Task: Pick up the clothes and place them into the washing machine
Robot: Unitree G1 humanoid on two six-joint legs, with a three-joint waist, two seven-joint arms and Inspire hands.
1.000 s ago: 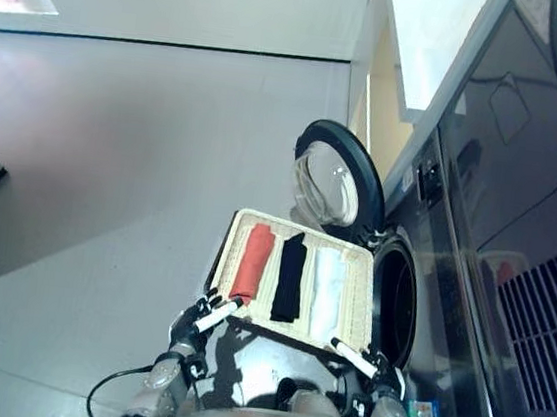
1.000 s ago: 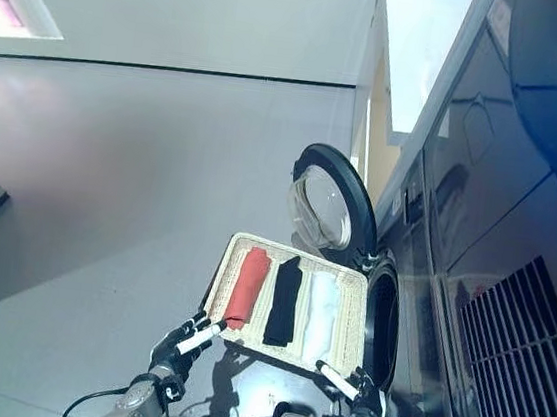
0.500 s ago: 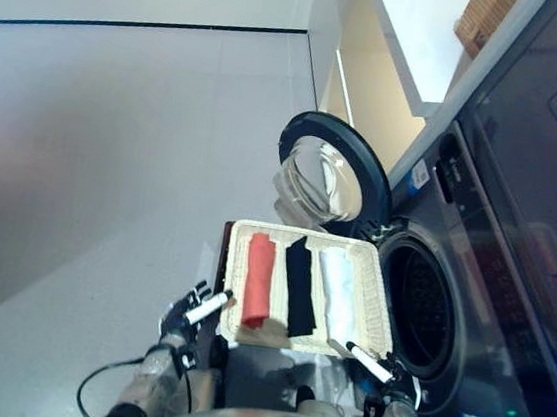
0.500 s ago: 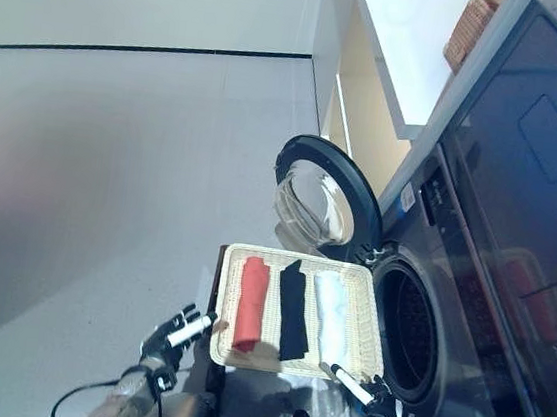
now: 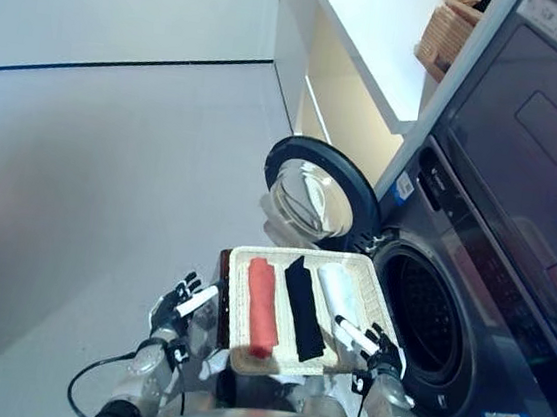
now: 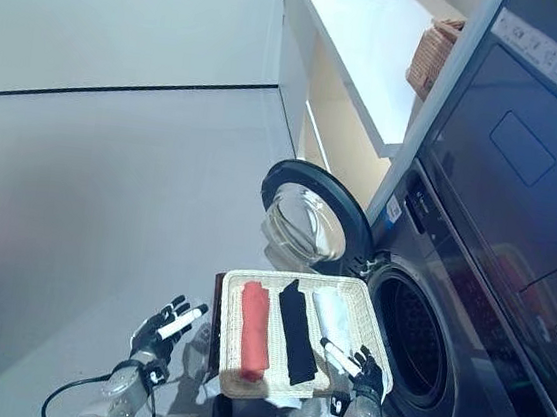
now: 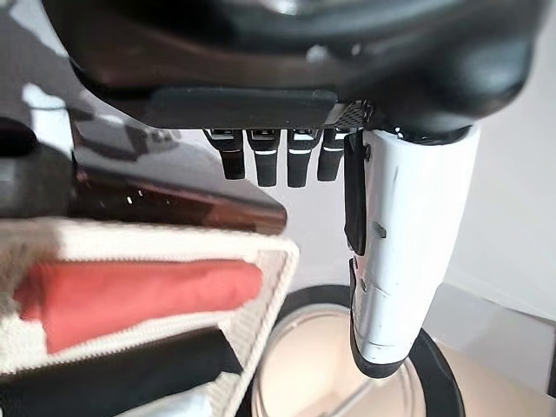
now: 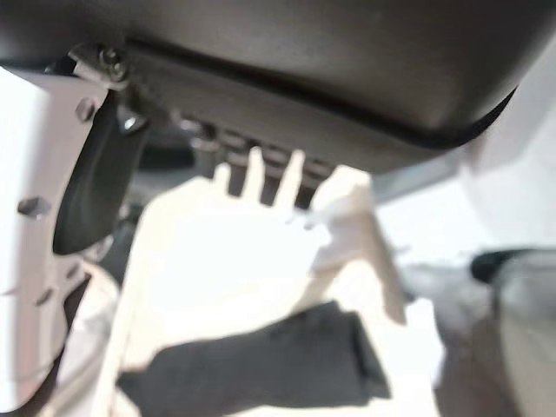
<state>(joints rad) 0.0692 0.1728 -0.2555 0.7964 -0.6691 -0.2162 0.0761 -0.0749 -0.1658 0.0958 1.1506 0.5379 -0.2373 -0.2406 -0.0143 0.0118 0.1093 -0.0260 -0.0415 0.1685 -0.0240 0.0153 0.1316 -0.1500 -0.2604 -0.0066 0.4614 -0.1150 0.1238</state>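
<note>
A woven basket (image 5: 234, 294) stands before me with three rolled clothes side by side: a red one (image 5: 261, 307), a black one (image 5: 303, 310) and a white one (image 5: 338, 294). To its right the washing machine (image 5: 467, 321) shows its open drum (image 5: 425, 314), with the round door (image 5: 318, 193) swung out behind the basket. My left hand (image 5: 175, 303) hovers open just left of the basket, holding nothing. My right hand (image 5: 379, 349) is open at the basket's near right corner, close to the white roll. In the left wrist view the red roll (image 7: 130, 291) lies past the fingers (image 7: 265, 158).
A white counter (image 5: 379, 29) with a wicker basket (image 5: 441, 36) on it runs along the wall above the machine. Grey floor (image 5: 81, 176) stretches out to the left and behind the open door.
The whole picture has shifted, so the camera has moved. My right hand is still at the basket's near right corner; the left hand stays open beside the basket.
</note>
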